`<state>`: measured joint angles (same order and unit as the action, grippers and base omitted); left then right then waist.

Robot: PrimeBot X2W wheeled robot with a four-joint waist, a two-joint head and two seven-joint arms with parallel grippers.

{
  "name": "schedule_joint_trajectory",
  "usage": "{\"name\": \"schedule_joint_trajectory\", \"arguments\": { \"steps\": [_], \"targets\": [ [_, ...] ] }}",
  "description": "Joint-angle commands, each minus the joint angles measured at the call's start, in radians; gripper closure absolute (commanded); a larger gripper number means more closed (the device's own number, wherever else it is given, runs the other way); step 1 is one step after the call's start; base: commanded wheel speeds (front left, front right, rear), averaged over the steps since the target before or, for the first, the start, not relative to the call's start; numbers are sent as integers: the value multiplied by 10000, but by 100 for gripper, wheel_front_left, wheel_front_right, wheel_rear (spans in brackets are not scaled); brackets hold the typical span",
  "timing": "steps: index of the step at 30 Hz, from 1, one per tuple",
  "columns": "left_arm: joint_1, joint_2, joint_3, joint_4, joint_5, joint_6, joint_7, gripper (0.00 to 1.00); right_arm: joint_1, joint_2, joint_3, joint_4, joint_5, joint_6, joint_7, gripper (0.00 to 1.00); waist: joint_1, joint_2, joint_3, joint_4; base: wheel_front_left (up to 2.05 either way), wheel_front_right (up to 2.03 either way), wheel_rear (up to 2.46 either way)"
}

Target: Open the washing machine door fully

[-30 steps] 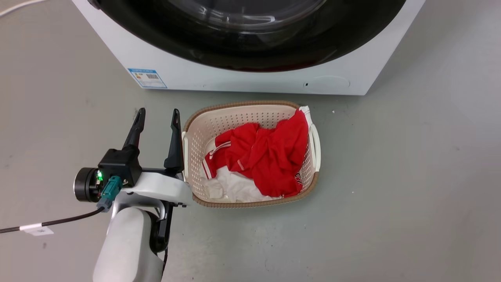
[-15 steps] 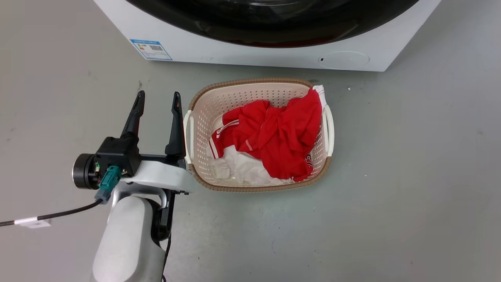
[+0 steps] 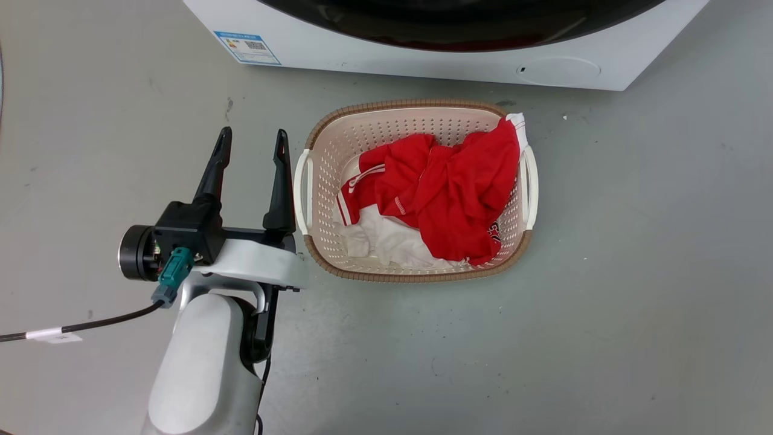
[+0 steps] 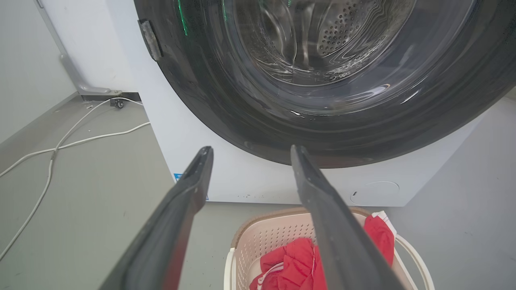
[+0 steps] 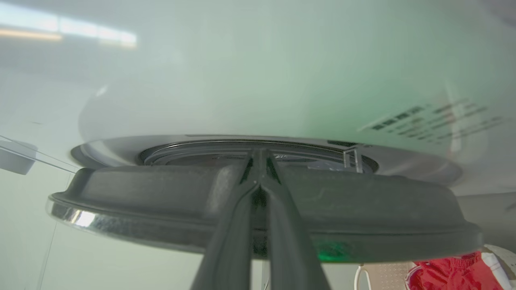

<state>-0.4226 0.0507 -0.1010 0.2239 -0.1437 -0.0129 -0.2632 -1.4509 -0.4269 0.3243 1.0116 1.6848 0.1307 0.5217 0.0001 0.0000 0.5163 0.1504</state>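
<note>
left wrist view: the left gripper (image 4: pixel 250 148) hangs wide open and empty before the washing machine door (image 4: pixel 225 108), above the laundry basket (image 4: pixel 262 229). right wrist view: the right gripper (image 5: pixel 258 156) has fingers drawn together at the door's dark rim; any grip is unclear.

1 washer (image 3: pixel 423 60), 1 door (image 4: pixel 209 92), 1 basket (image 3: pixel 416 278); 1 L gripper (image 3: pixel 253 134), 1 R gripper (image 5: pixel 258 161)
</note>
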Motion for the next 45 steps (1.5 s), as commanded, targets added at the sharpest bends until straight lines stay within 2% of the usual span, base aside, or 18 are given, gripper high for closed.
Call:
{"name": "schedule_joint_trajectory", "arguments": {
  "steps": [1,13,25,45],
  "targets": [
    [-142,-5,-37,-53,0,52,-23,0,-121,147,111,100,-50,0,152,100,-1,0,57,48,0,0,0],
    [-184,-5,-146,-47,-77,144,-23,0,-433,-22,367,627,-18,0,1212,100,-1,0,178,102,0,0,0],
    [34,-5,-18,120,-42,128,-23,0,362,-90,412,619,259,0,2309,100,-1,0,-409,-187,0,0,0],
    [722,-4,60,585,91,127,-23,0,3053,667,781,-964,614,0,3204,100,-1,0,-1848,-669,0,0,0]
  ]
}}
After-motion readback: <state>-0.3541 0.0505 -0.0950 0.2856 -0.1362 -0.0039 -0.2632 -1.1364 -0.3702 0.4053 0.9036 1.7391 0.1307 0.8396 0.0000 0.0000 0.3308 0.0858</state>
